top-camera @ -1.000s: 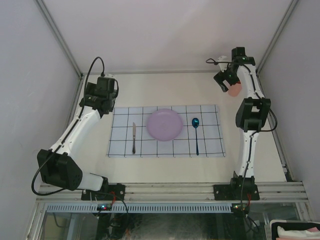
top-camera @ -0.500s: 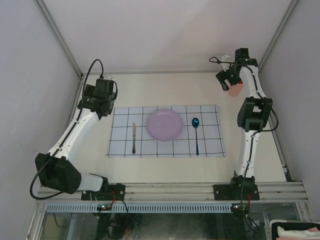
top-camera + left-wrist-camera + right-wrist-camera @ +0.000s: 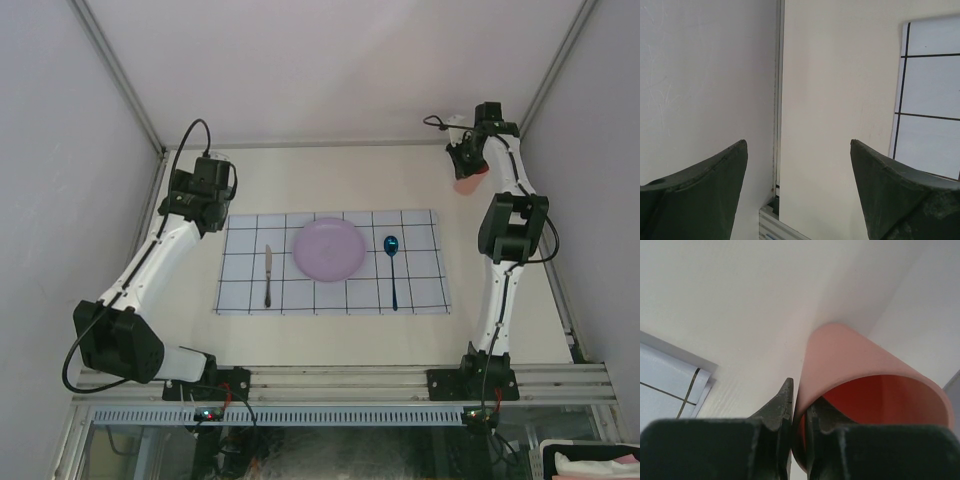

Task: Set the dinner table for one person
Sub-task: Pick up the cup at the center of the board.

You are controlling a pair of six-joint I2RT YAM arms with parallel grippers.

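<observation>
right gripper (image 3: 798, 402) pinched shut on the wall of the pink cup (image 3: 855, 365), upper right of the dinner table (image 3: 330, 180) in the overhead view. left gripper (image 3: 799, 147) hangs wide open at the left edge. thin one-wall grip, so the cup could swing or slip. its base is hidden; can't tell if it's lifted.

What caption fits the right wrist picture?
Jaws of the right gripper pinch the rim of the pink cup.

White matte wall panels (image 3: 330, 70) on three sides, joined by aluminium corner posts (image 3: 115, 70). Left wall panel (image 3: 705, 75) ahead-left of left jaws. Diffuse, even light.
</observation>
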